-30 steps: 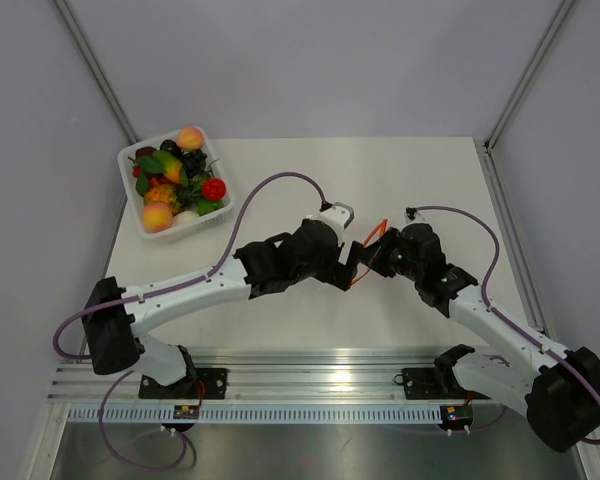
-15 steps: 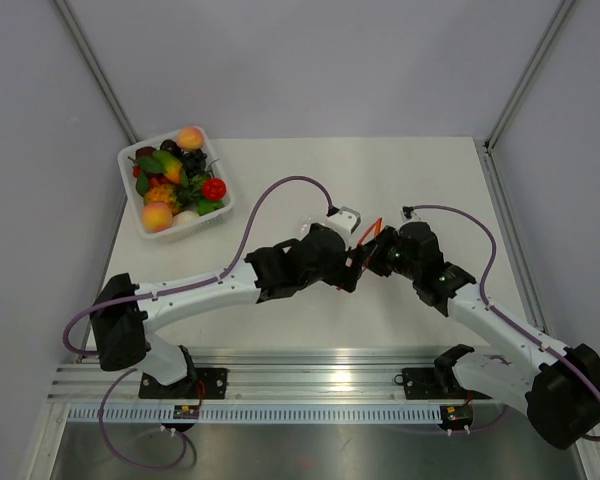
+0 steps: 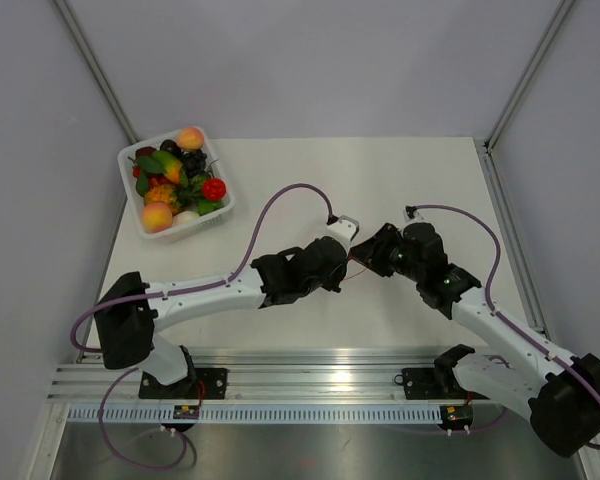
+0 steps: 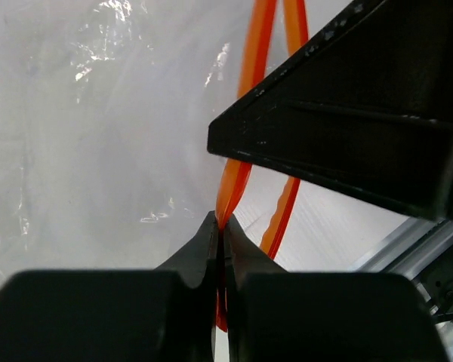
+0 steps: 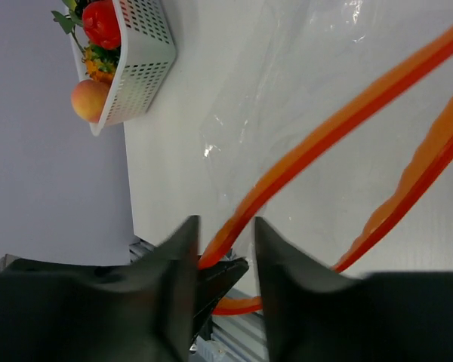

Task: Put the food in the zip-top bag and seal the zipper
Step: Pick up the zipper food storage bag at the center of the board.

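The zip-top bag (image 4: 98, 151) is clear crinkly film, held up between my two grippers, and its mouth is parted. My left gripper (image 4: 220, 226) is shut on one strip of the orange-red zipper (image 4: 253, 75). The other strip (image 4: 283, 207) hangs free beside it. My right gripper (image 5: 225, 234) is open, and the zipper (image 5: 340, 124) runs through the gap between its fingers without being pinched. In the top view both grippers meet at mid-table, left gripper (image 3: 352, 260), right gripper (image 3: 376, 254), and hide most of the bag. The food, a red round fruit (image 3: 214, 189) and a peach (image 3: 157, 216), lies in the basket.
A white perforated basket (image 3: 223, 210) with several toy fruits stands at the far left of the table, also in the right wrist view as the basket (image 5: 147, 60). Purple cables loop over both arms. The aluminium rail (image 3: 320, 385) runs along the near edge.
My left gripper has closed on the zipper strip. My right gripper, shut on the bag's edge before, has opened and let go.
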Robot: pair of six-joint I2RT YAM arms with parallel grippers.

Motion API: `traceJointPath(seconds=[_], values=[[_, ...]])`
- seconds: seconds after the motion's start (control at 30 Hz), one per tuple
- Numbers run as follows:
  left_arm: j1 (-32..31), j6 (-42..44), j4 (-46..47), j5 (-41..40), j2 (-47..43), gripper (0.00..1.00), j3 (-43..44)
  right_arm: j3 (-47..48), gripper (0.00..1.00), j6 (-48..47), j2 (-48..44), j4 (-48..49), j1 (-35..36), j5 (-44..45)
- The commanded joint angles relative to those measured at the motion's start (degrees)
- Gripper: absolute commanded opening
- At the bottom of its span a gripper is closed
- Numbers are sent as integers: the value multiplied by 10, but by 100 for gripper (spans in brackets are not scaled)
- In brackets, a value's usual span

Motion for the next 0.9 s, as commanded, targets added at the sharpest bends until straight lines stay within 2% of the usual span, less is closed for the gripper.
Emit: traceJointPath(seconds=[0.0, 0.07, 0.23, 0.4, 0.53, 0.73, 0.83, 0.87], values=[[2, 1, 23, -37, -22, 0, -4, 45, 54, -36, -23, -41, 5, 22], [8, -6, 21, -25, -39, 0, -13, 72, 67, -53, -36, -91, 5, 42], [59, -46, 33, 69, -87, 0, -38, 116, 69, -91, -88, -167, 5, 92], [80, -68, 31, 105, -117, 0, -35, 95, 69, -80, -101, -183, 5, 140], [80, -72, 30, 115, -126, 0, -31, 74, 83, -69, -63, -144, 5, 118], [80, -73, 27, 114, -135, 0, -40, 80, 84, -73, -6, -97, 5, 96], [80, -73, 29, 111, -143, 0, -45, 77, 81, -69, 14, -85, 6, 97], [80, -73, 29, 110, -144, 0, -46, 74, 75, -68, 20, -81, 5, 100]])
